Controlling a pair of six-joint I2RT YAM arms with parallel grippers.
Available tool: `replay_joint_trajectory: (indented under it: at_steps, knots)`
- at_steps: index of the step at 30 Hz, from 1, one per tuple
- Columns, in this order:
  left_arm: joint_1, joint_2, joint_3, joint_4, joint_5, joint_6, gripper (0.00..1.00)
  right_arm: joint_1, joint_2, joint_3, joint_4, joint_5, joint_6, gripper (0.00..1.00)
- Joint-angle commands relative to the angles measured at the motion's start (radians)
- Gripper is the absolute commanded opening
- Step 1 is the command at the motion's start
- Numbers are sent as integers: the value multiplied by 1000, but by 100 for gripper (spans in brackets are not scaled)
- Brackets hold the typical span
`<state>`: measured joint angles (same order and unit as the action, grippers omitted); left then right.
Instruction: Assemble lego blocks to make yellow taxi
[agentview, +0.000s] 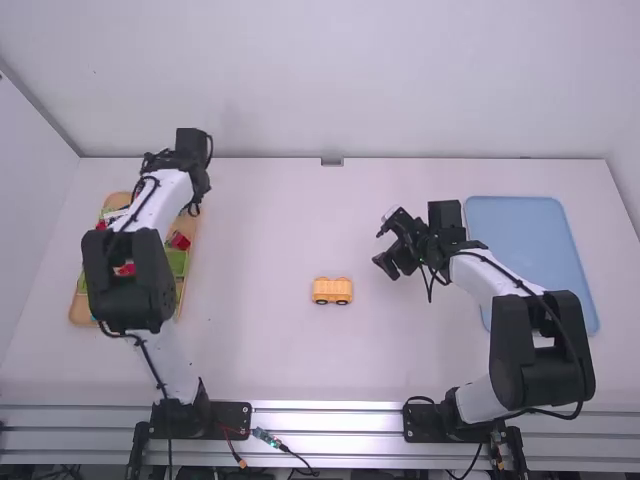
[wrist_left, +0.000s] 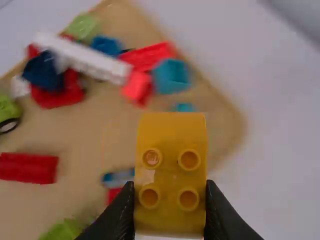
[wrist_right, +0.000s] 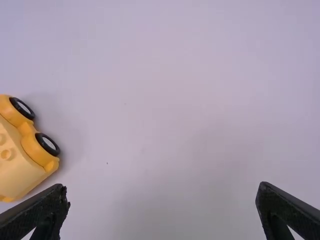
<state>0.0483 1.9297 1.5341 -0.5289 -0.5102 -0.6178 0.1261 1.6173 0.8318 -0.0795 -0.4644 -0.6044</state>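
Note:
Over the wooden tray at the far left is my left gripper (agentview: 158, 162), its fingers hidden there. In the left wrist view, the left gripper (wrist_left: 170, 192) is shut on a yellow block (wrist_left: 171, 170) with four round studs facing the camera. A yellow wheeled car base (agentview: 332, 290) stands on the table a little right of the middle. My right gripper (agentview: 382, 243) is to the right of that base and farther from the camera. In the right wrist view, the right gripper (wrist_right: 162, 195) is open, and the car base (wrist_right: 22, 160) lies at the left edge.
Mixed red, blue, green and white blocks lie in the wooden tray (agentview: 84, 312), among them a red block (wrist_left: 29, 168) and a teal block (wrist_left: 171, 76). A blue tray (agentview: 530, 250) lies on the right, partly behind the right arm. The back wall borders the table.

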Motion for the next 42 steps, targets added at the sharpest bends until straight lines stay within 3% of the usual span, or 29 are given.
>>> replay_joint_trajectory:
  at_steps: [1, 5, 9, 10, 13, 21, 25, 30, 34, 42]
  knots:
    - [-73, -126, -103, 64, 124, 257, 2, -4, -31, 25, -10, -10, 3, 99]
    - [-129, -246, -228, 162, 298, 443, 1, -2, -31, 23, -48, -51, -48, 99]
    - [-150, -372, -349, 175, 688, 790, 2, 19, -31, -24, -47, -204, -196, 99]
    - [-150, -376, -352, 174, 703, 801, 2, 20, -31, -27, -44, -209, -198, 99]
    - [-144, -441, -433, 175, 914, 980, 2, 36, -31, -96, 55, -286, -216, 99]
    - [-153, -488, -546, 150, 1178, 1245, 1, 145, -31, -300, 337, -321, -242, 99]
    - [-181, -488, -552, 119, 1208, 1309, 1, 190, -31, -425, 558, -321, -263, 99]
    - [-252, -488, -547, 119, 1140, 1330, 1, 187, -29, -540, 811, -280, -164, 99]
    - [-293, -488, -546, 106, 1145, 1397, 1, 172, 8, -521, 822, -307, -162, 99]
    - [-304, -455, -560, 79, 1146, 1467, 1, 155, 195, -315, 649, -403, -235, 99]
